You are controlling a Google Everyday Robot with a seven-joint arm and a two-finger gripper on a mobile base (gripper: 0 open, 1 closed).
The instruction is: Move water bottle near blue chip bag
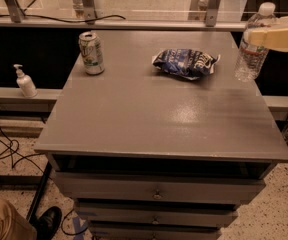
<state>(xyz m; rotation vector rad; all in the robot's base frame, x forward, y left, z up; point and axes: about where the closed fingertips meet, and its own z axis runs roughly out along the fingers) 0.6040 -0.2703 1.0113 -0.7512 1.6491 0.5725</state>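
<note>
Here, at the upper right of the frame, the gripper reaches in from the right edge, its pale fingers lying across the upper body of the water bottle just below the white cap and pinching it. The water bottle stands upright, its base at the right-hand rim of the grey cabinet; whether the base touches the top cannot be told. The blue chip bag lies flat and crumpled in the upper middle of the cabinet top, left of the bottle and apart from it. A green-and-white soda can stands upright near the upper left corner of the top. A small white pump bottle sits on a low ledge at the left edge. Drawers fill the cabinet front below, and a dark shoe shows at lower left.
</note>
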